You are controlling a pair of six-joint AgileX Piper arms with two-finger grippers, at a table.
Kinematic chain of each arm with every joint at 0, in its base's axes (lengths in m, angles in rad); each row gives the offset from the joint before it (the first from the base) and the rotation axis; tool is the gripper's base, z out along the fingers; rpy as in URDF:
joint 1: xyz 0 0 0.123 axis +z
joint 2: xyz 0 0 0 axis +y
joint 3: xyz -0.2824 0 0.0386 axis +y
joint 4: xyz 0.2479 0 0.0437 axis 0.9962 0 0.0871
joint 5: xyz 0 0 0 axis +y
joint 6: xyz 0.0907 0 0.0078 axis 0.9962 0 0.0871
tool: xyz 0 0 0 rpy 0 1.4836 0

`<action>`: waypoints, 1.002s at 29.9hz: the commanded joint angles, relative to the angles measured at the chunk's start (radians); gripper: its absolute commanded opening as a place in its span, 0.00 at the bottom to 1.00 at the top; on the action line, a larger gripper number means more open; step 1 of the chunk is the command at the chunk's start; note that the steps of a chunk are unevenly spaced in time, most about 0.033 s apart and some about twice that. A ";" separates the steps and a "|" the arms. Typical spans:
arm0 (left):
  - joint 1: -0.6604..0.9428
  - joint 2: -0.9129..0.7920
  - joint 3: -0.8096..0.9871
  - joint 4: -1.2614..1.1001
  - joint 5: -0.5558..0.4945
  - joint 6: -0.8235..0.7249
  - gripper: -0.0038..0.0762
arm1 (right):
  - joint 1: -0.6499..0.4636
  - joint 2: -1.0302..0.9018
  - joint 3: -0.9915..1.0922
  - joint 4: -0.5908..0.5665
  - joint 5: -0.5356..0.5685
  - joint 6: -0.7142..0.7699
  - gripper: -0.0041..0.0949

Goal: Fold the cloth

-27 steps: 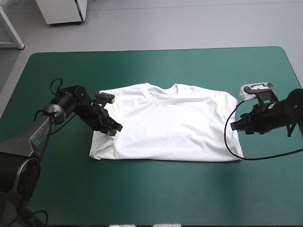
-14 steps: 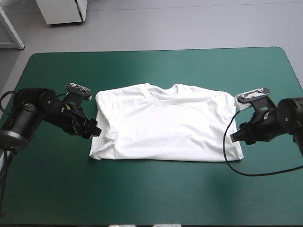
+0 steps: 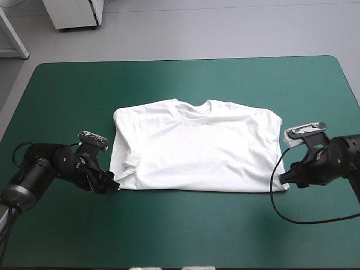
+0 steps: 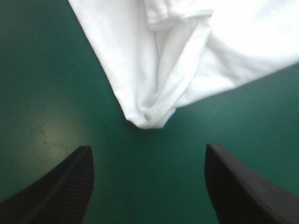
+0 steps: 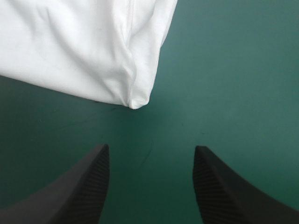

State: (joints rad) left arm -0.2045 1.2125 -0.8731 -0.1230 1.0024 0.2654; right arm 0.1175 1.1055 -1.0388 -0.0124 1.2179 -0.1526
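The white T-shirt [image 3: 194, 146] lies spread flat in the middle of the teal-green table, collar toward the far edge, both sleeves folded in. My left gripper [image 3: 112, 186] sits low at its near left corner. In the left wrist view that gripper [image 4: 148, 186] is open, and the shirt's corner [image 4: 148, 119] lies just ahead of the gap, untouched. My right gripper [image 3: 283, 179] is at the near right corner. The right wrist view shows this gripper [image 5: 150, 186] open too, with the shirt's hem corner [image 5: 136, 100] a short way ahead of the fingers.
Bare teal-green cover [image 3: 191, 230] runs along the near side of the shirt and around both arms. A white cabinet [image 3: 73, 12] stands beyond the table's far left.
Both grippers have moved toward the table's near edge, from beside the shirt's sides down to its near corners. The left one had earlier been over the left sleeve area.
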 commanded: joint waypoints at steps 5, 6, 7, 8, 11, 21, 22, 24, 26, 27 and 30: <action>-0.007 0.085 -0.002 -0.002 -0.138 0.004 0.67 | 0.003 0.093 -0.020 -0.015 -0.090 -0.002 0.57; -0.007 0.101 -0.002 -0.002 -0.145 0.004 0.67 | 0.003 0.106 -0.020 -0.015 -0.095 -0.005 0.57; -0.007 0.121 -0.002 -0.002 -0.151 0.004 0.67 | 0.003 0.118 -0.020 -0.015 -0.100 -0.005 0.57; -0.007 0.140 -0.002 -0.002 -0.159 0.004 0.67 | 0.003 0.128 -0.020 -0.015 -0.107 -0.005 0.57; -0.007 0.192 -0.002 -0.021 -0.176 0.008 0.67 | 0.003 0.158 -0.020 -0.011 -0.137 -0.014 0.57; -0.007 0.278 -0.002 -0.089 -0.179 0.015 0.42 | 0.003 0.242 -0.020 0.012 -0.174 -0.038 0.57; -0.007 0.278 -0.002 -0.089 -0.179 0.015 0.34 | 0.003 0.246 -0.020 0.024 -0.174 -0.040 0.57; -0.007 0.278 -0.002 -0.092 -0.187 0.015 0.17 | 0.003 0.256 -0.020 0.045 -0.174 -0.051 0.57; -0.007 0.278 -0.002 -0.094 -0.189 0.015 0.04 | 0.003 0.268 -0.018 0.047 -0.172 -0.051 0.57; -0.007 0.278 -0.002 -0.093 -0.189 0.015 0.04 | 0.003 0.273 -0.018 0.047 -0.170 -0.051 0.57; -0.007 0.278 -0.002 -0.093 -0.187 0.015 0.04 | 0.003 0.287 -0.013 0.047 -0.147 -0.042 0.57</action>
State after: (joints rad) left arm -0.2045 1.4998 -0.8667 -0.2099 0.8344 0.2834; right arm 0.1187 1.4064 -1.0310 0.0299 1.0627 -0.1916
